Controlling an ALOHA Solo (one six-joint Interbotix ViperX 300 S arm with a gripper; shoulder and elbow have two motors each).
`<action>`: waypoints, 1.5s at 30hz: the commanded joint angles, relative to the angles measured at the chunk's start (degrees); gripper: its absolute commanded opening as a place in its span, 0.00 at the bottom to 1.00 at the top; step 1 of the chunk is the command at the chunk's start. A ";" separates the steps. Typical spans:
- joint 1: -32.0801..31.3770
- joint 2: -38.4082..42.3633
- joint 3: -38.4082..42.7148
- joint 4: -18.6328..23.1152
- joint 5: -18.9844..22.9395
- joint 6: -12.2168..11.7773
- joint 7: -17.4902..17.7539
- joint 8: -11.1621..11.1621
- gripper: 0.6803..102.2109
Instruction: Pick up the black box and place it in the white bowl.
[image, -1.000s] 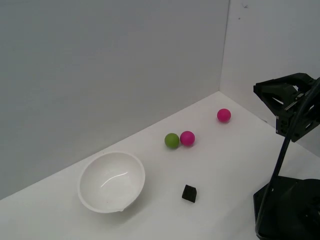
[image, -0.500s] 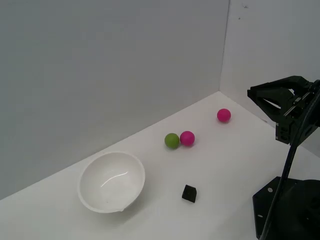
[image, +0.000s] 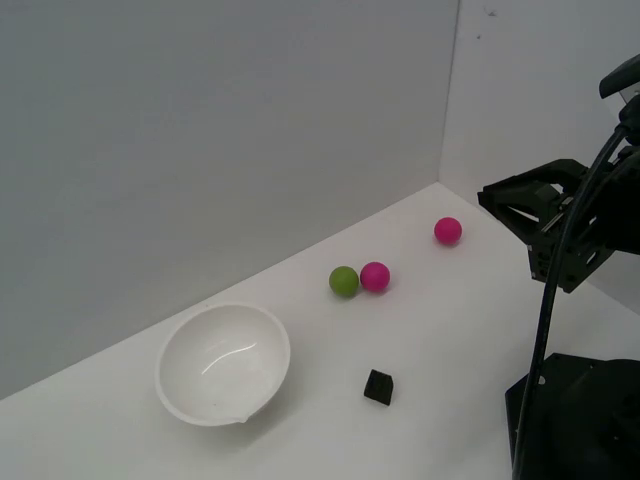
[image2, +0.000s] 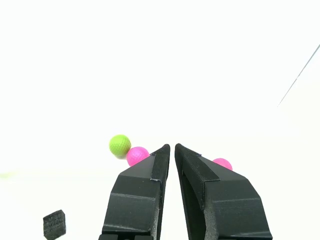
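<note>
Four small things share the white desk (image: 450, 330), and nearest the exterior camera is the black box (image: 378, 386), a tiny matte cube resting alone on the bare surface. To the exterior view's left of it, a little way off, stands the white bowl (image: 223, 363), large, glossy and deep, upright with its opening facing up; nothing shows inside it. The box lies outside the bowl, not touching it.

At the exterior view's right edge sits the dark robot base (image: 575, 420), with a black cable rising from it to the arm. The end effector (image: 487, 195) hangs in the air above the desk, well apart from the box and the bowl. In the wrist view the end effector (image2: 172, 146) has its two black fingers (image2: 145, 190) brought nearly together, with only a thin slit between the tips, and nothing between them. The black box (image2: 54, 224) appears there off to one side of the fingers, untouched.

Farther back, a green ball (image: 343, 281) and a pink ball (image: 375, 276) sit touching each other. Farther still, near the corner where the two grey walls (image: 220, 150) meet, a second pink ball (image: 447, 230) sits by itself.
</note>
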 joint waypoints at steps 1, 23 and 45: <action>0.62 -2.37 -2.20 -1.49 -1.67 -0.44 0.00 0.44 0.02; -6.50 -27.51 -27.60 -3.52 -3.60 -0.44 0.70 0.62 0.02; -8.88 -33.57 -33.57 -4.75 -4.92 -0.44 1.05 0.88 0.19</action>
